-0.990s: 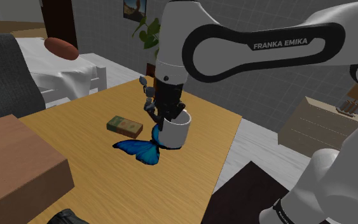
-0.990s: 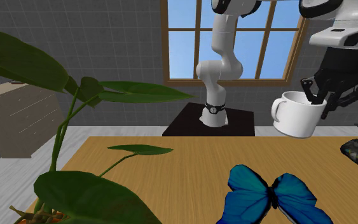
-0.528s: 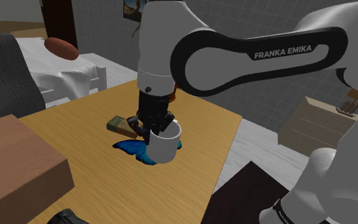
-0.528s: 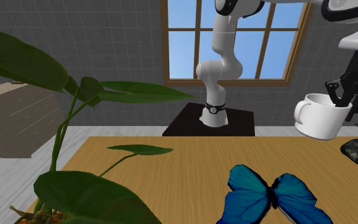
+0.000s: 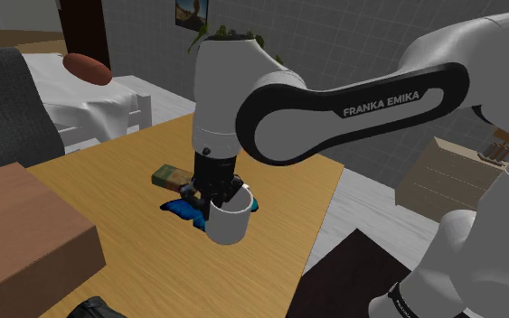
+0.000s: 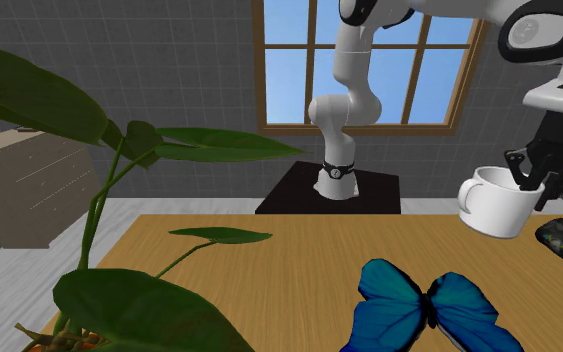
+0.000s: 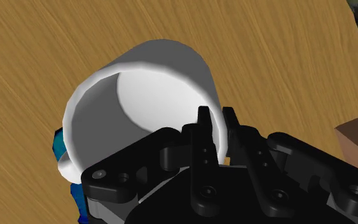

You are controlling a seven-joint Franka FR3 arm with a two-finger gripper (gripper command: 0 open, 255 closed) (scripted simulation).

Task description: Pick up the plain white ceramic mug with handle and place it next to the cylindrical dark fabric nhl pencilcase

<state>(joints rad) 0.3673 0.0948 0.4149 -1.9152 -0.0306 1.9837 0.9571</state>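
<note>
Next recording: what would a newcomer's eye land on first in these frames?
A white mug hangs over the wooden table, its rim clasped by the black pincer under the big white arm. A vivid blue butterfly lies on the table near it, and large green plant leaves crowd the second exterior view's left foreground.

Smooth matt white mug (image 7: 152,83) in the faintly glossy black gripper (image 7: 215,117), grained wood tabletop (image 7: 279,57) beneath it, softly sheened blue butterfly (image 6: 424,305) near it.
</note>
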